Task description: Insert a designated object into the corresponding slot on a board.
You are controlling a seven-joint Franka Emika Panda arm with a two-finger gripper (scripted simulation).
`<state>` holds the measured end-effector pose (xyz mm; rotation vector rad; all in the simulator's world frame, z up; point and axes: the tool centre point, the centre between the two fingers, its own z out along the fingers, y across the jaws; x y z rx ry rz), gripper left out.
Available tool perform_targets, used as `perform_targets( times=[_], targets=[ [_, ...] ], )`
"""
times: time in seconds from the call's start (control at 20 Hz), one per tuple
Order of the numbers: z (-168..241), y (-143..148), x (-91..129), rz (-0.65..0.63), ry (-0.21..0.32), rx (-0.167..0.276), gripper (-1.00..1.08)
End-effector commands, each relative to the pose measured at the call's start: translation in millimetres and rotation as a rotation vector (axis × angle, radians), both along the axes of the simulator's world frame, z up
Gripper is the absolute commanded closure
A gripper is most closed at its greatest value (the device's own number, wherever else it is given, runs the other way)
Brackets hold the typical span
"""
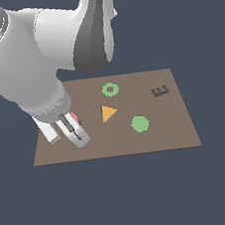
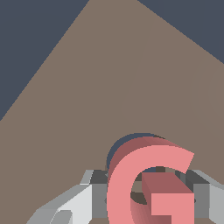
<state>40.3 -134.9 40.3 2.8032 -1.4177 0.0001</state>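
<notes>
Your gripper (image 1: 72, 129) sits low over the near-left part of the board (image 1: 176, 126) in the exterior view, and you can see only a sliver of pinkish red at its fingers there. The wrist view fills that in: the red G (image 2: 151, 188) stands right between the grey fingers (image 2: 74, 203), one on each side of it, and the jaws look closed against the letter — though the actual contact faces are hidden behind the block, so you cannot confirm the grip outright. Behind the G's curved top edge a dark crescent shows on the brown surface; it may be the G-shaped slot (image 2: 131, 139) or a shadow, and you cannot tell which, since the letter covers nearly all of it. Moving outward, an orange triangle (image 1: 108, 112) lies just to the exterior view's right of your fingers, a green ring (image 1: 110, 90) sits farther back, and a green hexagon (image 1: 140, 123) lies right of the triangle. A dark E-shaped recess (image 1: 160, 91) is at the far right, well apart from your gripper. None of these touches the arm. The board is a flat brown panel on a plain slate-blue ground. The bulky white arm links cover the far-left corner of the board, and the wrist view cuts off the lower part of the G.
</notes>
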Motion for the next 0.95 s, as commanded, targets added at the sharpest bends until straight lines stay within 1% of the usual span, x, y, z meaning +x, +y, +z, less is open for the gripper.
perform_targets(
  times=[0.0,0.4,0.45,0.9],
  targets=[
    [0,0,2,0.008,0.0,0.0,1.08],
    [-10,1,2,0.008,0.0,0.0,1.08],
    [-10,1,2,0.008,0.0,0.0,-0.92],
    [-10,1,2,0.008,0.0,0.0,-0.92]
  ],
)
